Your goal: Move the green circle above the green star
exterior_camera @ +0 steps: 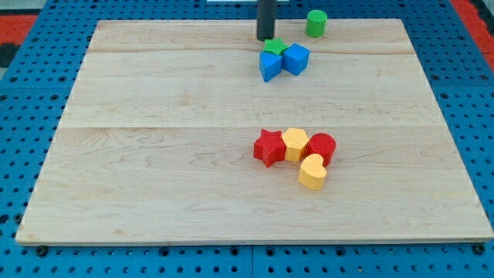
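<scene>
The green circle (316, 23), a short green cylinder, stands near the view's top edge of the wooden board, right of centre. The green star (273, 48) lies lower and to the left of it, wedged against two blue blocks. My tip (265, 38) comes down from the view's top and ends just above and left of the green star, almost touching it. The tip is about 65 pixels left of the green circle and apart from it.
A blue block (270, 66) and a blue cube-like block (296, 59) sit against the green star's lower side. Lower down, a red star (268, 147), yellow hexagon (295, 144), red circle (321, 147) and yellow heart (312, 171) cluster together. The board (154, 154) rests on a blue pegboard.
</scene>
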Tool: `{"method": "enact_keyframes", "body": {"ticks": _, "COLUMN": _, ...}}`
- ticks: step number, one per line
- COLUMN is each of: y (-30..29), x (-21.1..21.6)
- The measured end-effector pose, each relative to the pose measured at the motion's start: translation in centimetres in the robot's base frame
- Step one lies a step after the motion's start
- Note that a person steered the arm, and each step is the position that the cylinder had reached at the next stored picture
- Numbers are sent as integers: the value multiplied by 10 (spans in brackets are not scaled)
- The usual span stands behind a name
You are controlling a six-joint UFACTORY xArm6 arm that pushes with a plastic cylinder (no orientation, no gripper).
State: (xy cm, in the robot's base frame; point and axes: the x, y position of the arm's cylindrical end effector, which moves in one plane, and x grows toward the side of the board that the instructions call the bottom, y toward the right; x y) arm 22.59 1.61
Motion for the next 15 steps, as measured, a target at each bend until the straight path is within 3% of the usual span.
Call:
{"method": "enact_keyframes", "body": {"ticks": 1, "y": 7, "x": -32}}
{"method": "enact_keyframes", "body": {"ticks": 4, "y": 106, "x": -33}}
{"method": "enact_keyframes", "body": {"ticks": 6, "y": 131, "x": 58}}
{"method": "enact_keyframes", "body": {"ticks": 7, "y": 205, "x": 38}}
{"method": "enact_keyframes", "body": {"ticks": 8, "y": 229, "x": -7}}
{"method": "enact_keyframes", "body": {"ticks": 10, "y": 136, "x": -16}}
{"method": "enact_keyframes", "body": {"ticks": 15, "y": 136, "x": -12}}
